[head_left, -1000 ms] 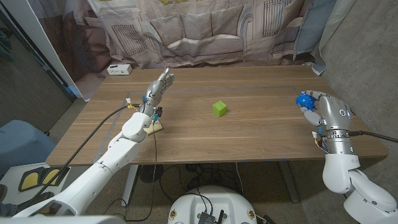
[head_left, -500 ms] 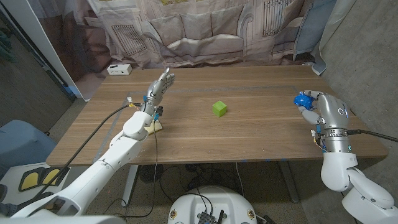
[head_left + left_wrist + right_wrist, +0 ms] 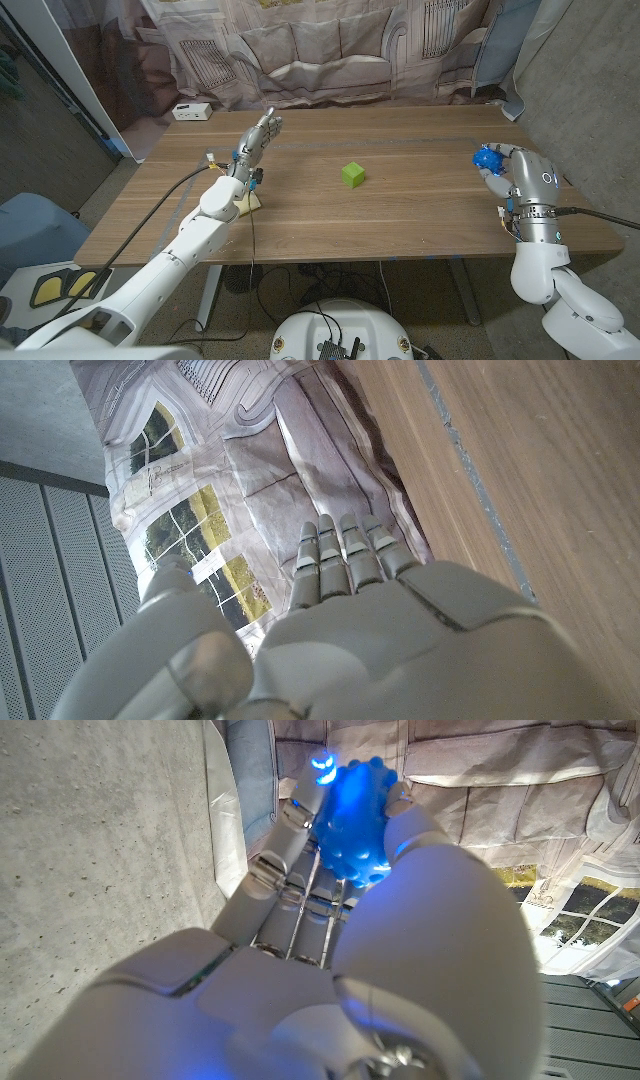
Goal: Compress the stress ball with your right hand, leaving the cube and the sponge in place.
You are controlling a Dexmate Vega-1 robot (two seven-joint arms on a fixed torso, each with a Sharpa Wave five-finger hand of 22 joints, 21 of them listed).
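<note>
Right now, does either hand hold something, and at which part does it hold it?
The right hand holds the blue stress ball around its body, between the fingers and thumb. The left hand holds nothing.

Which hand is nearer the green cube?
Left. The left hand stands raised toward the table's far left, with bare wood between it and the green cube; the right hand holds the blue stress ball at the right edge, farther off.
</note>
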